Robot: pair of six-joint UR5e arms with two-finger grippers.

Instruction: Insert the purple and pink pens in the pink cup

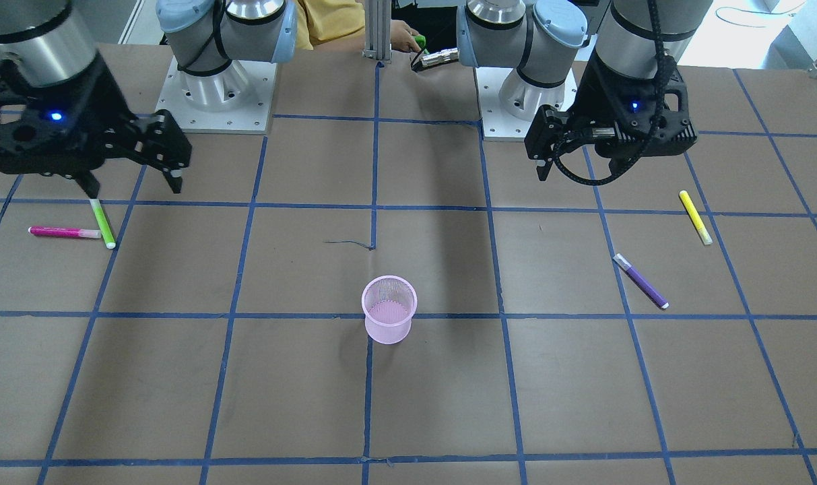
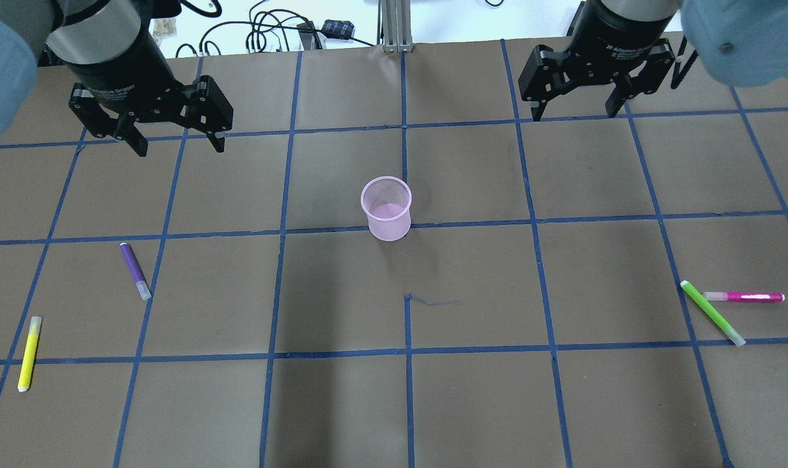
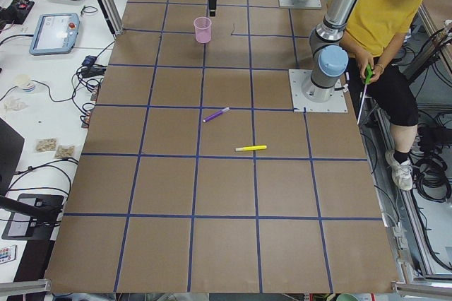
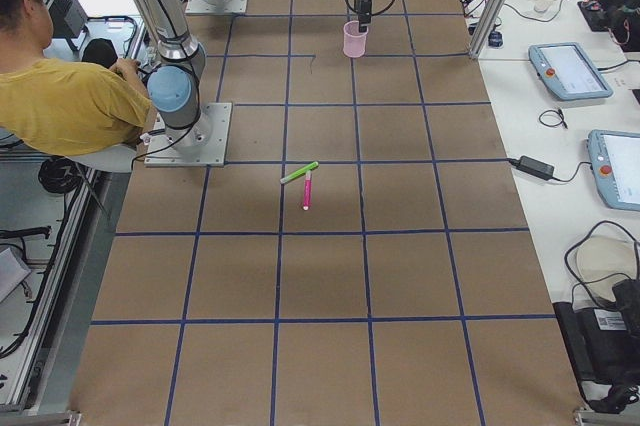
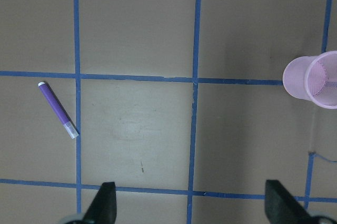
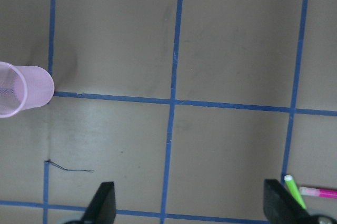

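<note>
The pink mesh cup (image 2: pixel 387 208) stands upright and empty at the table's middle; it also shows in the front view (image 1: pixel 389 310). The purple pen (image 2: pixel 136 271) lies flat on the robot's left side, and shows in the left wrist view (image 5: pixel 58 110). The pink pen (image 2: pixel 744 297) lies flat on the robot's right side, its tip next to a green pen, and shows at the right wrist view's edge (image 6: pixel 318 192). My left gripper (image 2: pixel 179 146) hangs open and empty above the table, beyond the purple pen. My right gripper (image 2: pixel 574 114) hangs open and empty, high above the table.
A green pen (image 2: pixel 712 313) lies slanted beside the pink pen. A yellow pen (image 2: pixel 28 353) lies on the table's left half, nearer the robot than the purple pen. A person in a yellow shirt (image 3: pixel 385 18) sits behind the robot's bases.
</note>
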